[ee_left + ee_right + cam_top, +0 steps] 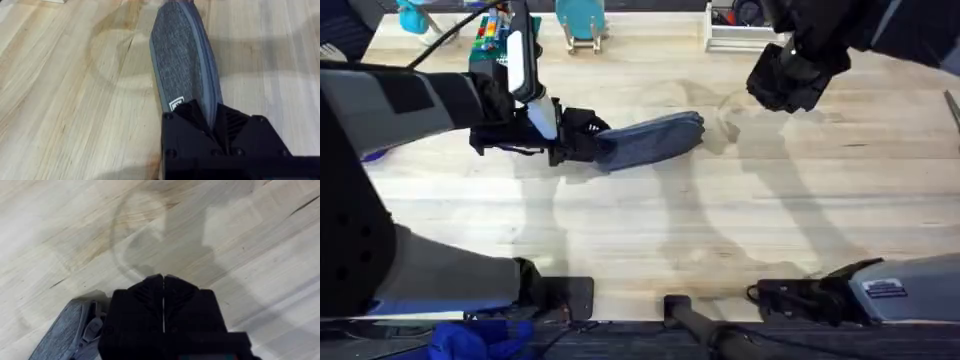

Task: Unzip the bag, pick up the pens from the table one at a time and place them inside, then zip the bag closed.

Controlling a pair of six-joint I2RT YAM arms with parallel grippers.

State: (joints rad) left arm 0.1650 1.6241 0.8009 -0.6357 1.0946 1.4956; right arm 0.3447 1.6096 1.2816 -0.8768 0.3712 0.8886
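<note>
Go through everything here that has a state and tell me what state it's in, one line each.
Bag: lying flat on the table, one end clamped, zipper looks closed.
Left gripper: shut on the bag's end.
Right gripper: shut, holding nothing, raised above the table beside the bag's other end.

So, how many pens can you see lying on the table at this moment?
0. No pen lies on the table. The bag is held at one end by the left gripper; pens may be hidden inside it.
</note>
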